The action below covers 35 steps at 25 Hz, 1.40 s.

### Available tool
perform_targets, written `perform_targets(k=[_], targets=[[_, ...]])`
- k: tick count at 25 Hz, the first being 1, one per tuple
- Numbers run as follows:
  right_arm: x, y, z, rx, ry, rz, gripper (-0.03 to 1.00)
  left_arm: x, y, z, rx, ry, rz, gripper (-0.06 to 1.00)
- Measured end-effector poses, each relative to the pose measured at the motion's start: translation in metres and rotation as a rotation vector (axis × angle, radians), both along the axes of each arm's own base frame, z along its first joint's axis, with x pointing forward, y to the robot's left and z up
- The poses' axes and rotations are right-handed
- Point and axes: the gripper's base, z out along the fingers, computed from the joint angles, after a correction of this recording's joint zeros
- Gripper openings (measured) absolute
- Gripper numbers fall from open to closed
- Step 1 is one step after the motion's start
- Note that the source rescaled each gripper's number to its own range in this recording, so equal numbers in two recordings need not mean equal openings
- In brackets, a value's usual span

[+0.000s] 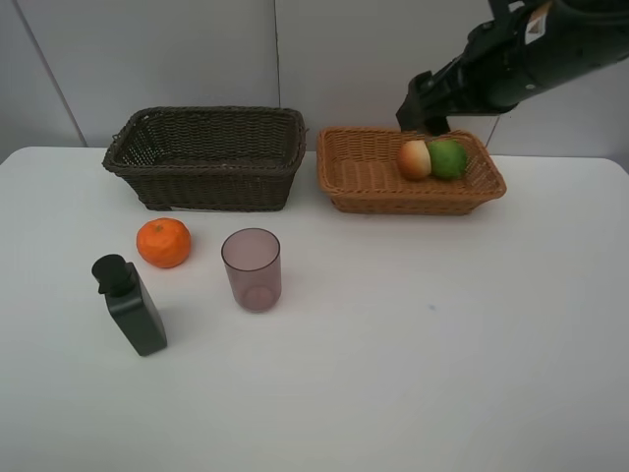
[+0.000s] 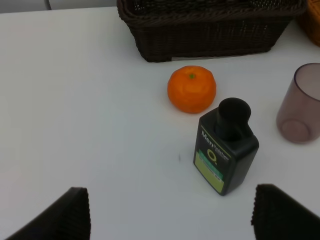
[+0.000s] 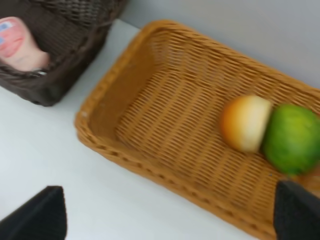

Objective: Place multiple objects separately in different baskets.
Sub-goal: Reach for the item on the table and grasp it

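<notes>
**Two fruits in the tan basket, both hands open**

The tan basket (image 1: 366,177) holds a peach (image 1: 414,158) and a green fruit (image 1: 448,158), touching each other at its right end; the woven floor to their left is open. In the dark basket (image 1: 206,157) beside it lies a pink bottle (image 3: 17,42), blurred. The right hand (image 3: 172,215) hovers over the tan basket, fingers spread wide and holding nothing, with the fruits below it. The left hand (image 2: 177,215), also spread and empty, hangs above the bench (image 1: 442,344) near the black bottle (image 2: 226,150). The mandarin (image 2: 191,88) sits just beyond the bottle and the cup (image 2: 299,107) off to one side. Wide open bench runs to the near edge.
</notes>
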Motion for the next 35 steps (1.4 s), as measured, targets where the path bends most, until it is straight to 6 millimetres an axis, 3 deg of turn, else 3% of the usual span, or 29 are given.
perform_targets(k=[2,10,23,31,35], targets=[[-0.006,-0.010,0.000,0.007,0.000,-0.027,0.90,0.000,0.000,0.000,0.000,0.000,0.000,0.85],[-0.072,-0.069,0.012,0.121,-0.041,-0.207,0.90,0.000,0.000,0.000,0.000,0.000,0.000,0.85],[-0.158,-0.088,0.031,0.129,0.119,-0.248,0.90,0.000,0.000,0.000,0.000,0.000,0.000,0.85],[-0.218,-0.103,0.040,0.111,0.091,-0.267,0.90,0.000,0.000,0.000,0.000,0.000,0.000,0.85],[-0.237,-0.108,0.042,0.110,0.050,-0.276,0.90,0.000,0.000,0.000,0.000,0.000,0.000,0.85]])
